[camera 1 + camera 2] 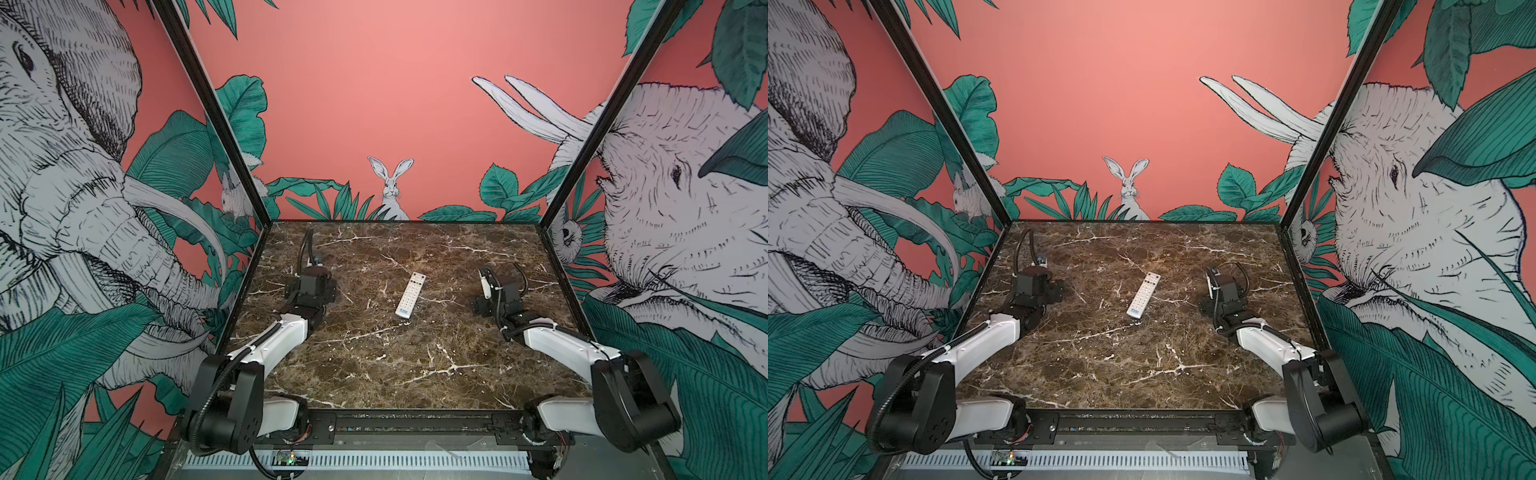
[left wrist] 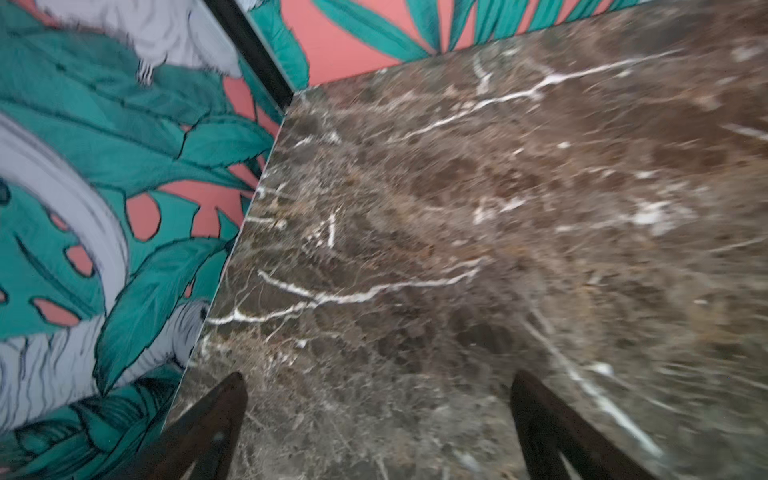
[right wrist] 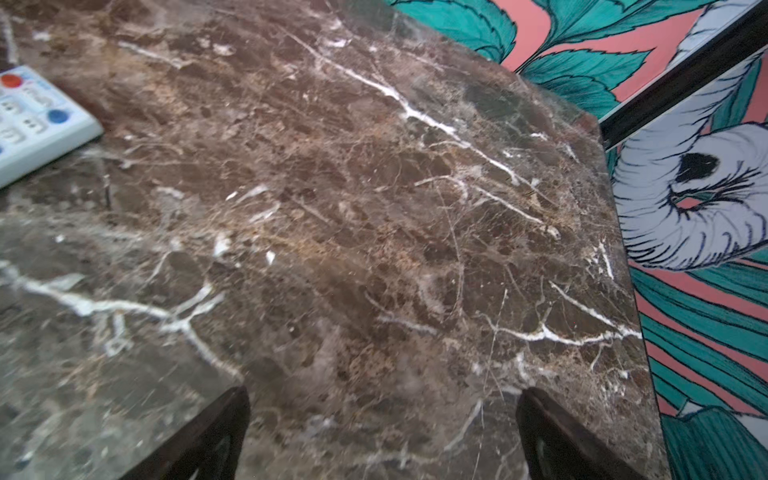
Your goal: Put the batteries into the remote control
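The remote control (image 1: 410,294) lies button-side up at the centre of the marble tabletop (image 1: 374,365), well apart from the left gripper (image 2: 378,376) and right gripper (image 3: 384,392), both with jaws spread and empty; no loose batteries are visible, so loading appears complete.

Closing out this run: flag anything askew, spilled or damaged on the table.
Nothing stands out. The remote control lies flat, buttons up, on the table, clear of the open left gripper and right gripper.
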### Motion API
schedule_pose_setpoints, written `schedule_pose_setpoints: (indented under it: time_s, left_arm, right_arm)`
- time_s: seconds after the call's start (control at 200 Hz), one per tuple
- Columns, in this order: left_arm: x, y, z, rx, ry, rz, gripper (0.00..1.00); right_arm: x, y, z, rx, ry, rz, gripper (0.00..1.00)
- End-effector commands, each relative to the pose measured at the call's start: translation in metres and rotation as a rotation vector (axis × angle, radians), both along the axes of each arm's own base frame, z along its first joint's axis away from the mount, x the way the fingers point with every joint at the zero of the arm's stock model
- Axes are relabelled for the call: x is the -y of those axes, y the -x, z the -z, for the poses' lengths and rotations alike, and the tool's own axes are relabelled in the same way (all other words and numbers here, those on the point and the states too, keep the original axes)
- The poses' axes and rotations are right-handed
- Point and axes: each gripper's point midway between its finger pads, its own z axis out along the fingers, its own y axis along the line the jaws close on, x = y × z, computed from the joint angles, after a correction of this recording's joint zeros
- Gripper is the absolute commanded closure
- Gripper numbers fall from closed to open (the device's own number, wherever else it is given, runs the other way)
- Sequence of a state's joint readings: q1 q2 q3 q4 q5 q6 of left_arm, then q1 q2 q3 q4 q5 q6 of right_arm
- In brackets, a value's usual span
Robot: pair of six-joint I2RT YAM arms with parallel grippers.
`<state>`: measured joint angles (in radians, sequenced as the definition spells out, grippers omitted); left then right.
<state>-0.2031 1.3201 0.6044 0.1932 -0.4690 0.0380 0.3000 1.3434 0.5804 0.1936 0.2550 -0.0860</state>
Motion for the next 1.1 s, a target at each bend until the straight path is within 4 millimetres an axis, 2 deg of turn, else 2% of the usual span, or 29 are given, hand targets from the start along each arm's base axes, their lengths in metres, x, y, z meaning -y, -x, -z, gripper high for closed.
schedule_pose_setpoints:
  time_s: [0.0,0.09,0.135,0.29,0.37,0.55,0.705,0.8,0.895,0.97,1.095]
  left_arm:
    - [-0.008,-0.026,-0.024,0.18,0.039,0.007,0.01]
    - [-0.008,-0.03,-0.017,0.19,0.014,0.036,0.01]
    - [-0.01,-0.029,-0.007,0.145,0.042,0.04,0.01]
    - [-0.009,-0.031,0.02,0.181,0.09,0.08,0.01]
    - [-0.001,-0.03,0.022,0.201,0.096,0.13,0.01]
    - [-0.003,-0.027,0.023,0.198,0.098,0.119,0.0]
    - [-0.007,-0.025,0.023,0.227,0.093,0.095,0.0]
    - [-0.008,-0.025,0.023,0.225,0.095,0.094,0.0]
    - [-0.008,-0.025,0.023,0.223,0.095,0.095,0.01]
    - [-0.007,-0.025,0.023,0.223,0.096,0.095,0.01]
    - [-0.007,-0.024,0.023,0.222,0.095,0.096,0.0]
  right_arm:
    - [0.006,-0.02,-0.014,0.162,-0.082,0.005,0.0]
    - [0.012,-0.027,-0.005,0.153,-0.156,0.005,0.0]
    - [0.015,-0.031,-0.003,0.129,-0.165,0.017,0.0]
    - [0.014,-0.034,-0.002,0.118,-0.196,0.011,0.0]
    - [0.017,-0.032,-0.003,0.13,-0.206,0.017,0.0]
    - [0.017,-0.03,-0.005,0.141,-0.229,-0.004,0.01]
    - [-0.012,-0.022,-0.006,0.154,-0.189,-0.136,0.01]
    - [-0.018,-0.022,-0.005,0.137,-0.19,-0.171,0.01]
    - [0.006,-0.028,-0.003,0.129,-0.19,-0.042,0.0]
    - [0.02,-0.031,-0.002,0.121,-0.253,-0.022,0.01]
    - [0.046,-0.027,-0.013,0.247,-0.186,0.03,0.0]
